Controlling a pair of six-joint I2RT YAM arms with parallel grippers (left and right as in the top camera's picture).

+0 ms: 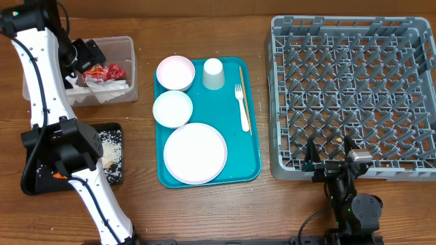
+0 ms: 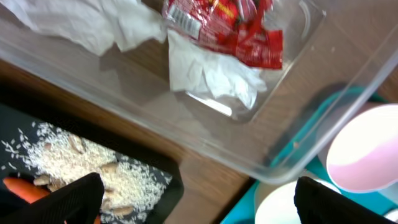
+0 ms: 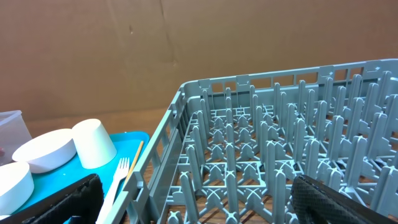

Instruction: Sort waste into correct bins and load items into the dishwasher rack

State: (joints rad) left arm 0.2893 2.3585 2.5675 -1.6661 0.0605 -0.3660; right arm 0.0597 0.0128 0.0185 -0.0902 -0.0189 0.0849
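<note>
My left gripper (image 1: 80,60) (image 2: 199,208) is open and empty, above the clear tub (image 1: 129,51) (image 2: 205,146), which holds a red wrapper (image 1: 109,70) (image 2: 233,25) and white napkins (image 1: 112,87) (image 2: 211,78). The black tray (image 1: 116,133) (image 2: 168,180) holds rice scraps (image 2: 74,158) and a carrot (image 2: 22,190). On the teal tray (image 1: 255,167) sit two bowls (image 1: 175,72) (image 1: 172,108), a cup (image 1: 213,73) (image 3: 93,143), a plate (image 1: 195,153) and a wooden stick (image 1: 244,95) (image 3: 134,158). My right gripper (image 1: 330,160) (image 3: 199,208) is open and empty at the front edge of the grey rack (image 1: 351,88) (image 3: 267,143).
A white plastic fork (image 1: 242,105) (image 3: 118,180) lies on the teal tray beside the stick. The left arm's white links (image 1: 41,82) cross over the black tray's left part. A brown cardboard wall (image 3: 155,50) stands behind the table.
</note>
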